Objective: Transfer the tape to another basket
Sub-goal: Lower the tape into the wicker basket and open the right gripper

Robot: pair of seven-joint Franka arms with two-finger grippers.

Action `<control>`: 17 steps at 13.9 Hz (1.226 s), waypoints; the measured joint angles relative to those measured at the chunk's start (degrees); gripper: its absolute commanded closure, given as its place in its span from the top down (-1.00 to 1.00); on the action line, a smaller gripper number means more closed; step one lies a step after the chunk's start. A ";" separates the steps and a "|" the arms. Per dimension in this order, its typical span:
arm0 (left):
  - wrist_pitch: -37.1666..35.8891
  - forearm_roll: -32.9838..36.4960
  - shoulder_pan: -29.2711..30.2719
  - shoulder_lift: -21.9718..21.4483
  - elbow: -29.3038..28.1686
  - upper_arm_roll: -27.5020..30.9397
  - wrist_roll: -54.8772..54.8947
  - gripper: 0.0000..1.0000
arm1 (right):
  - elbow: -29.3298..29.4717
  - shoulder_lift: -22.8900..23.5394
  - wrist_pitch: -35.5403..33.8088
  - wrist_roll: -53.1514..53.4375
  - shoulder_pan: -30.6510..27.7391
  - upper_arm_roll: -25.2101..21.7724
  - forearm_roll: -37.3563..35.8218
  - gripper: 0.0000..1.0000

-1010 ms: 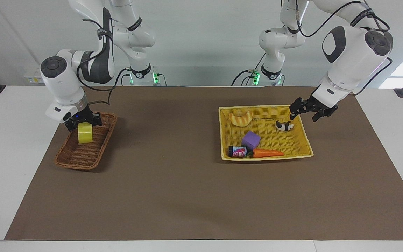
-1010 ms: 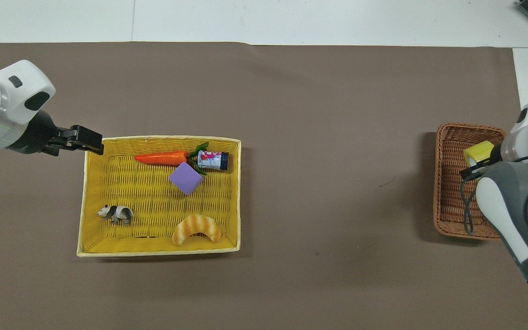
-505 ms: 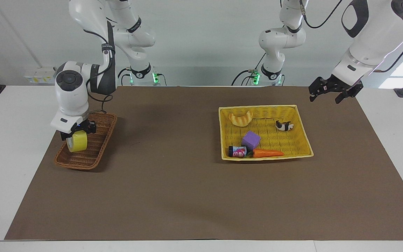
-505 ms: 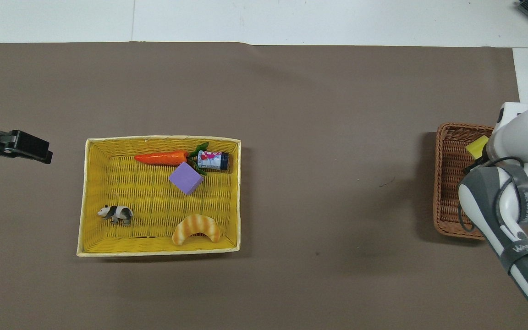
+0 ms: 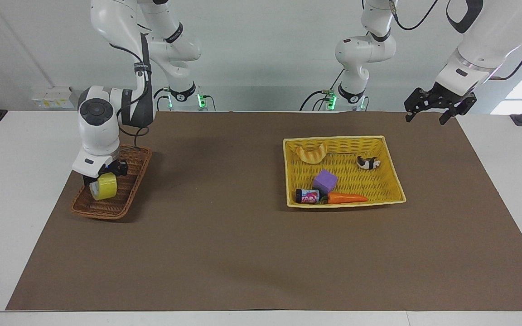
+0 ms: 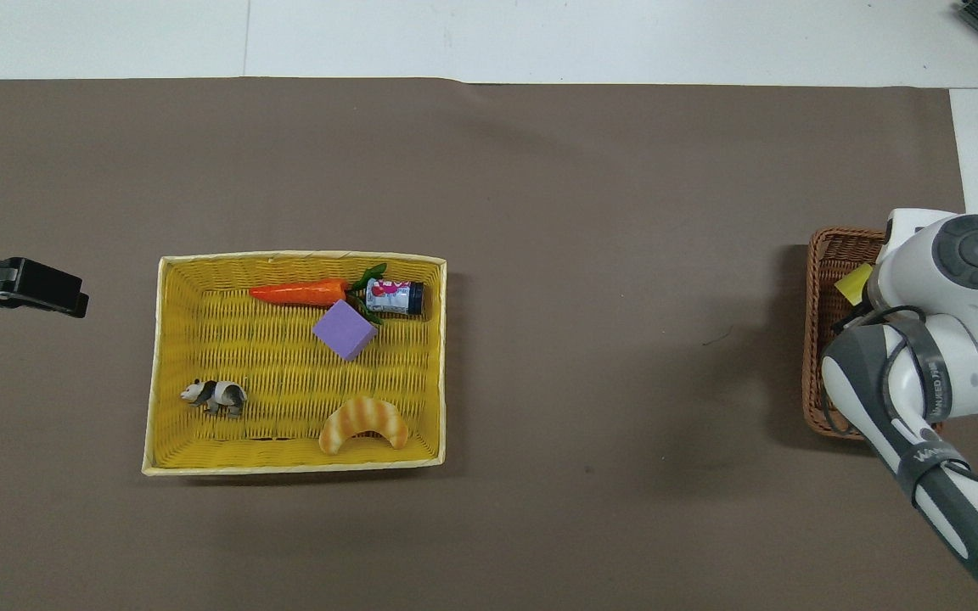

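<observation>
The yellow tape is held in my right gripper, which is shut on it from above. The roll hangs tilted and low inside the brown wicker basket at the right arm's end of the table; I cannot tell if it touches the bottom. In the overhead view only a yellow sliver of the tape shows in the basket; the wrist hides the gripper. My left gripper is open and empty, raised over the mat's edge beside the yellow basket. It also shows in the overhead view.
The yellow rectangular basket holds a purple cube, a carrot, a small can, a croissant and a panda figure. A brown mat covers the table between the baskets.
My right gripper has lowered the tape deeper into the brown basket and the roll has turned. My left gripper has risen and drawn away from the yellow basket's rim.
</observation>
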 measured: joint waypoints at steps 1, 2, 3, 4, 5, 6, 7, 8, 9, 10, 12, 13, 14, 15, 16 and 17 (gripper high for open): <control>0.01 0.00 0.00 0.00 0.00 0.02 0.00 1.00 | -0.05 -0.01 0.01 0.00 0.00 0.00 -0.11 0.12; 0.01 0.00 0.00 -0.02 0.01 0.04 0.02 1.00 | -0.06 -0.04 -0.01 0.00 0.00 0.00 -0.12 0.74; 0.01 0.00 0.00 -0.08 0.06 0.09 0.11 1.00 | -0.09 -0.11 -0.09 0.00 0.00 0.00 -0.12 1.00; 0.01 0.00 0.00 -0.21 0.21 0.18 0.28 1.00 | -0.20 -0.23 -0.21 0.00 0.00 0.00 -0.11 1.00; 0.01 0.00 0.00 -0.38 0.36 0.24 0.39 1.00 | -0.39 -0.36 -0.41 0.00 0.00 0.01 0.17 1.00; 0.01 0.00 0.01 -0.60 0.49 0.27 0.50 1.00 | -0.62 -0.49 -0.92 0.00 0.01 0.02 1.00 1.00; -0.01 0.00 0.01 -0.80 0.56 0.26 0.56 1.00 | -0.75 -0.56 -1.86 0.00 0.04 0.03 2.35 1.00; -0.02 0.00 0.01 -0.96 0.57 0.27 0.57 1.00 | -0.78 -0.62 -2.81 0.00 0.14 0.05 4.01 1.00; -0.02 0.00 0.01 -1.02 0.57 0.27 0.57 1.00 | -0.77 -0.79 -3.65 0.00 0.29 0.11 5.86 1.00; -0.02 0.00 0.01 -1.02 0.57 0.28 0.57 1.00 | -0.74 -1.22 -5.02 0.00 0.52 0.31 7.92 1.00; -0.01 0.00 0.01 -1.03 0.58 0.31 0.57 1.00 | -0.63 -3.06 -8.01 0.00 1.18 0.72 12.64 1.00; -0.01 0.00 0.01 -1.02 0.58 0.31 0.57 1.00 | -0.56 -4.33 -9.43 0.00 1.52 0.84 15.23 1.00; -0.01 0.00 0.01 -1.02 0.58 0.31 0.57 1.00 | -0.39 -5.61 -10.76 0.00 1.74 0.88 17.47 1.00; -0.01 0.00 0.01 -1.03 0.58 0.31 0.57 1.00 | 0.13 -6.92 -12.25 0.00 1.81 0.87 19.86 1.00; -0.01 0.00 0.01 -1.03 0.58 0.31 0.57 1.00 | 1.05 -8.07 -13.65 0.23 1.81 0.87 21.86 1.00; -0.01 0.00 0.01 -1.02 0.58 0.31 0.57 1.00 | 2.14 -9.01 -14.57 1.12 1.82 0.86 22.98 1.00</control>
